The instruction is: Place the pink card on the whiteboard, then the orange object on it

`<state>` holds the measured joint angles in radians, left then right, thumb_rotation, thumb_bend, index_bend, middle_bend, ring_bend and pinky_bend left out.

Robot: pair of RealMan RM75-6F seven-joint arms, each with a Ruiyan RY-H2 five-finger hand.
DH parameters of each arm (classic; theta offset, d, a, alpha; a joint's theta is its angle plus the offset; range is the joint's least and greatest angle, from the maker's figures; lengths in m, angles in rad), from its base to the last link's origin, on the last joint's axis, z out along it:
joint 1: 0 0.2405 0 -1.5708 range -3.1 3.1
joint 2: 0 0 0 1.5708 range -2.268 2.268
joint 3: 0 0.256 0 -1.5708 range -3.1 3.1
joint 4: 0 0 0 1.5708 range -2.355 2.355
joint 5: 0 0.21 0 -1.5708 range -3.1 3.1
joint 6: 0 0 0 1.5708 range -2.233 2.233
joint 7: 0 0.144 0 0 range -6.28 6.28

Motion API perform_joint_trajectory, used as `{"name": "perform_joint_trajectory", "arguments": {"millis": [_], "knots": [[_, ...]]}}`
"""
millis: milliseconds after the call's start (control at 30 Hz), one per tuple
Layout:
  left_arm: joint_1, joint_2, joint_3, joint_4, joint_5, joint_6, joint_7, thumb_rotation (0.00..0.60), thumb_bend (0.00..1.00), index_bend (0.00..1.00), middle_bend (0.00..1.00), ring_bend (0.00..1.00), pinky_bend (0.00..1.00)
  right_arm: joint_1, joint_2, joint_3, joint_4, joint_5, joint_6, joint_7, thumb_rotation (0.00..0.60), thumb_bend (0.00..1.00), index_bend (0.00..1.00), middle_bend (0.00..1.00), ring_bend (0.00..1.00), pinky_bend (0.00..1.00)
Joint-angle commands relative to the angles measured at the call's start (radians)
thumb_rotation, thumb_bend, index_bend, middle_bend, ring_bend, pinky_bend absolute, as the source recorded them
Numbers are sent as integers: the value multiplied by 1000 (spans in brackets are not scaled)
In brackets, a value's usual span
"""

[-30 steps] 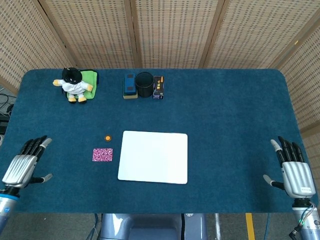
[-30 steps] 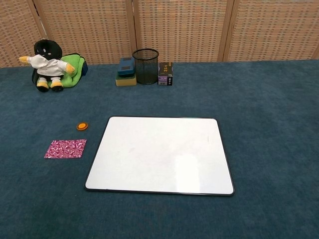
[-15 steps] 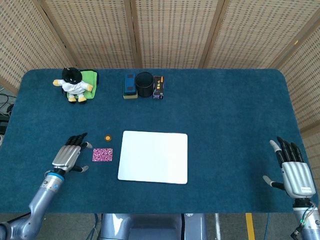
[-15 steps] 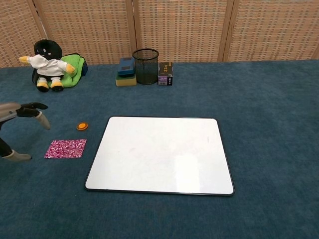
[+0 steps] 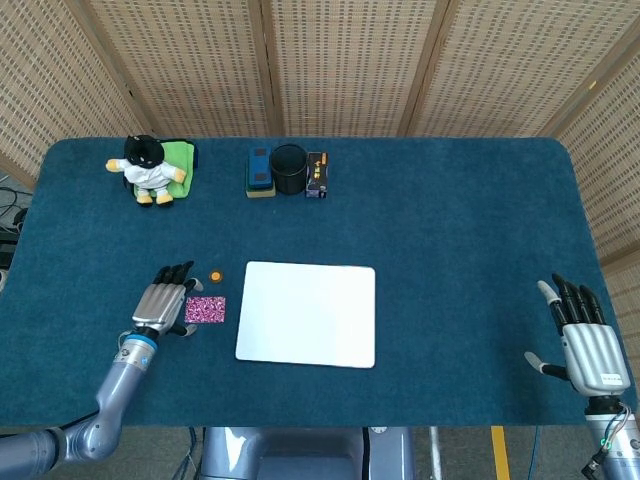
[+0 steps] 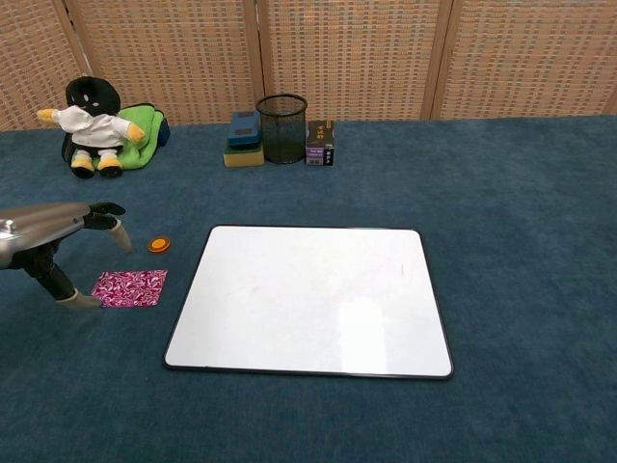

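The pink patterned card [image 5: 205, 309] [image 6: 130, 287] lies flat on the blue table, just left of the whiteboard [image 5: 308, 313] [image 6: 310, 298]. A small orange disc [image 5: 215, 275] [image 6: 159, 244] sits a little beyond the card. My left hand [image 5: 165, 300] [image 6: 53, 241] hovers open with its fingers spread at the card's left edge, its thumb low beside the card. My right hand [image 5: 585, 335] hovers open near the table's front right corner, far from the objects; only the head view shows it.
Along the far edge stand a plush toy [image 5: 148, 170] on a green cloth, a blue-and-yellow eraser [image 5: 260, 172], a black mesh cup [image 5: 288, 168] and a small dark box [image 5: 316, 174]. Wicker screens close off the back.
My left hand has moved right from the table's front left corner to the card's left edge. The right hand has stayed put. Card and disc have not moved.
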<state>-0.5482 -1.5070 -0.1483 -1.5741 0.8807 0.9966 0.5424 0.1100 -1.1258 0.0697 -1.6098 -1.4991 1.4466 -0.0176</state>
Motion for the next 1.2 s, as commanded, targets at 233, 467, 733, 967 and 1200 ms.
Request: {"name": "perform_joint_trajectory", "arguments": {"millis": [233, 467, 733, 967, 1200], "knots": [[-36, -47, 5, 14, -64, 33, 74, 600, 216, 292, 0, 0, 0, 1, 2, 0, -1, 2, -2, 6, 600, 0, 0, 0, 0, 0], [-56, -72, 10, 43, -103, 36, 96, 600, 217, 292, 0, 0, 0, 1, 3, 0, -3, 3, -5, 13, 600, 0, 0, 0, 0, 0], [-63, -85, 26, 59, -104, 30, 82, 600, 218, 293, 0, 0, 0, 2, 5, 0, -5, 6, -7, 17, 600, 0, 0, 0, 0, 0], [-67, -95, 38, 67, -116, 33, 90, 600, 229, 422, 0, 0, 0, 3, 5, 1, -6, 9, -9, 19, 600, 0, 0, 0, 0, 0], [-69, -82, 42, 58, -117, 50, 92, 600, 234, 503, 0, 0, 0, 3, 6, 0, -7, 9, -9, 20, 600, 0, 0, 0, 0, 0]]}}
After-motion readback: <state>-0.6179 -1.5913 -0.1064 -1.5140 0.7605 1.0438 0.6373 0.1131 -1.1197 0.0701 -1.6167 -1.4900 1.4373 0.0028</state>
